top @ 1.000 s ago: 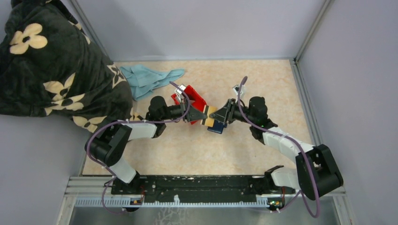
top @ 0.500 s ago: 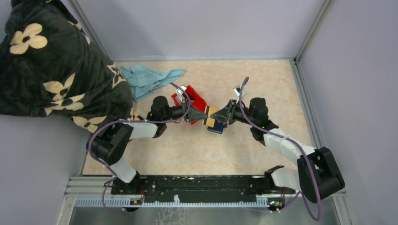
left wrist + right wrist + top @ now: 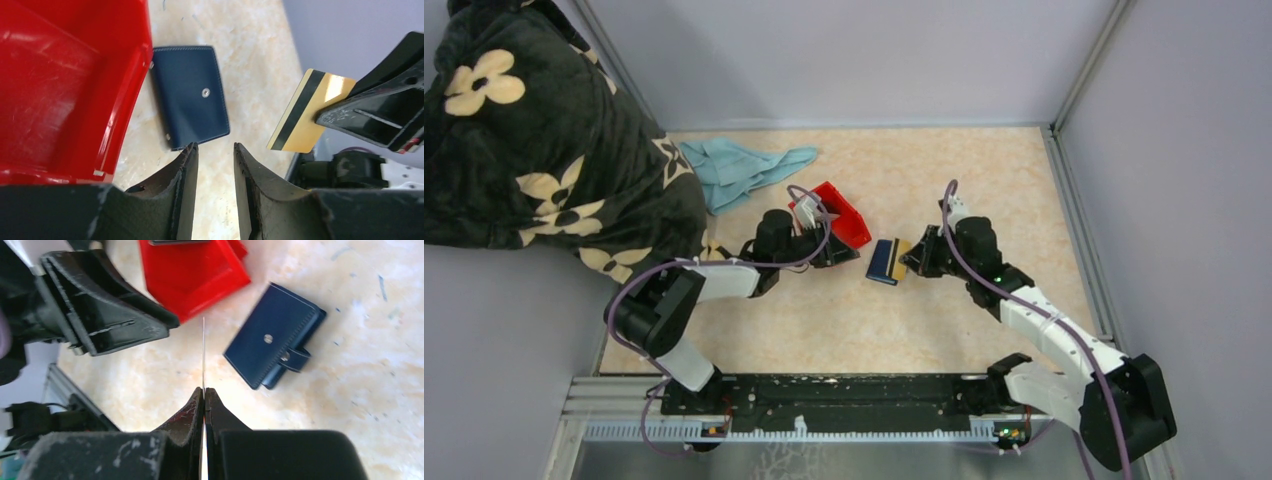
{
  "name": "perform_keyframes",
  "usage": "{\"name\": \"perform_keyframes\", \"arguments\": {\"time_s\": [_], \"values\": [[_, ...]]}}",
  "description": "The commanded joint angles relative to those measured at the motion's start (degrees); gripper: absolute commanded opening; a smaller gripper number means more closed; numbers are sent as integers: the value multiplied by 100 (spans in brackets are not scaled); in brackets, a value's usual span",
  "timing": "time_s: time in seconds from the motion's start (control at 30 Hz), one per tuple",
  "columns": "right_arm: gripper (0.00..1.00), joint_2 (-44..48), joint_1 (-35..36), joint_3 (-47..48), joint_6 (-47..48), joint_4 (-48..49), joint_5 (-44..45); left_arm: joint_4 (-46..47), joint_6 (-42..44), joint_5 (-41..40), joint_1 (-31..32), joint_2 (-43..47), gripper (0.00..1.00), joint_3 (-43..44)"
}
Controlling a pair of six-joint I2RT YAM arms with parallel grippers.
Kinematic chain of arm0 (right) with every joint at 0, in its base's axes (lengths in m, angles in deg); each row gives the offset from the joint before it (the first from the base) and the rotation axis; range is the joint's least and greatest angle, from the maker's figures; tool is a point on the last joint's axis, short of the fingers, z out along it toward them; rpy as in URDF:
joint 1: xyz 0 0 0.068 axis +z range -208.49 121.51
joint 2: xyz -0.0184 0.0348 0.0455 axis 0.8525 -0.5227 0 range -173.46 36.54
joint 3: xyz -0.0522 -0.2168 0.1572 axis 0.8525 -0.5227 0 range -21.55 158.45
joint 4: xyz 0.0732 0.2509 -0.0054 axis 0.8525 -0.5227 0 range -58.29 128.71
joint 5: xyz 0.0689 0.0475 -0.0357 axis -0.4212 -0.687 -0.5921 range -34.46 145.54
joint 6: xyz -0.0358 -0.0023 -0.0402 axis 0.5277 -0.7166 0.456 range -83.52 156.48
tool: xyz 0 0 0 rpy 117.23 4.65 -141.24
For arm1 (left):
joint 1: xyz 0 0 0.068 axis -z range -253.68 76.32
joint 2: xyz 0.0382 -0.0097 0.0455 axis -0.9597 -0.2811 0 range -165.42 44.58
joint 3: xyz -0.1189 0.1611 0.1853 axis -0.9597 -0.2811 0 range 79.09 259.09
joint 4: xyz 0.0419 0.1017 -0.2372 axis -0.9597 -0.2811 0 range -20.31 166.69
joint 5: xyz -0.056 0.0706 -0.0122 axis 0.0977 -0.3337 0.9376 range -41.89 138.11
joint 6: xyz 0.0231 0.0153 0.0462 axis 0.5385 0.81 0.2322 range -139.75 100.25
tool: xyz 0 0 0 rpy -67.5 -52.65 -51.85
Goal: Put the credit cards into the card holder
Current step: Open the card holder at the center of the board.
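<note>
Two arms reach toward the middle of the table (image 3: 984, 170). At 9 o'clock a dark flowered blanket (image 3: 524, 130) spills over the wall, with a teal cloth (image 3: 739, 168) lying just beside it. The left gripper (image 3: 215, 146) has its fingers apart with nothing between them, and it sits at the near edge of a red bin (image 3: 836, 210). At 3 o'clock of that gripper the wallet (image 3: 883, 262) lies flat and folded closed, snap side up, with one corner close to the bin. At the wallet's 3 o'clock a tan card (image 3: 306, 112) with a dark stripe is held up above the table. The right gripper (image 3: 204, 390) has its fingers pressed together on the card's near edge.
</note>
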Motion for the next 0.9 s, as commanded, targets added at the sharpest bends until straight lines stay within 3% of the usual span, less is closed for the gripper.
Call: {"name": "perform_keyframes", "arguments": {"time_s": [0.0, 0.2, 0.37, 0.87], "values": [[0, 97, 318, 420, 367, -1083, 1059, -890, 759, -513, 261, 40, 38, 180], [0, 45, 481, 632, 419, -2178, 1595, -2200, 1640, -1122, 733, -222, 37, 972], [0, -81, 482, 719, 458, -2651, 1534, -2538, 1895, -1493, 897, -484, 37, 1271], [0, -1170, 482, 1036, 595, -2516, 1052, -3107, 2190, -2168, 980, -1003, 36, 1890]]}}
